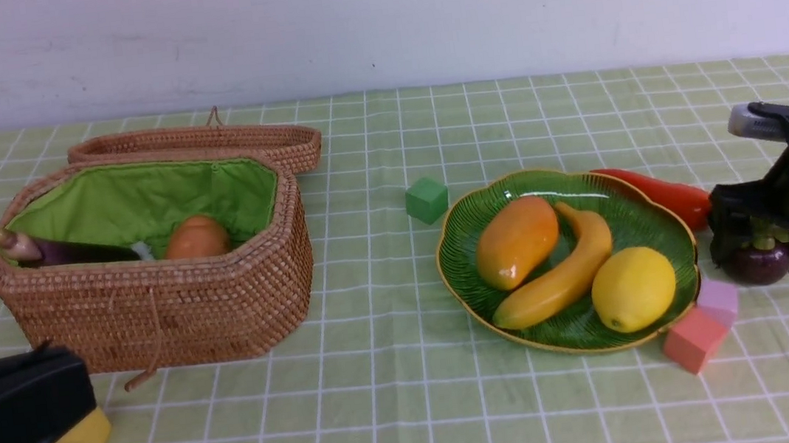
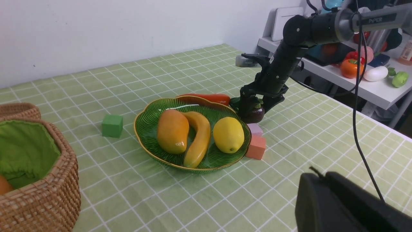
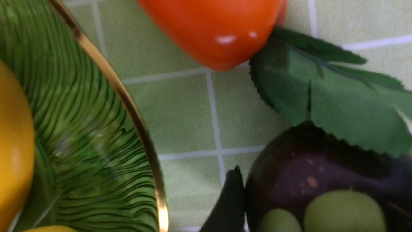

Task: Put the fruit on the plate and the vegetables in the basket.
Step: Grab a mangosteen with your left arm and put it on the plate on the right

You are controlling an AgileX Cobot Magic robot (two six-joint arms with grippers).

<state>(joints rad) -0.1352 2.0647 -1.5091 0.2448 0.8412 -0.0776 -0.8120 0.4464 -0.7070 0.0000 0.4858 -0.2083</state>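
plate (image 1: 665, 220): 3 fruits in. basket (image 1: 153, 316): 2 vegetables in. still on table: mangosteen (image 1: 757, 263) between spread right gripper (image 1: 763, 257) fingers; pepper (image 1: 666, 194) just beyond. left gripper (image 1: 1, 422) clenched, empty.

Pretty plain setup here: the tabletop (image 1: 401, 414) is covered in a light green cloth with a white grid pattern, and it runs right up to a bare white wall (image 1: 371, 16) with a few faint scuffs. Lighting's soft and even. Off to one side there's a white shelf (image 2: 363, 87) cluttered with colourful toy produce and what looks like a white box (image 2: 285, 21).
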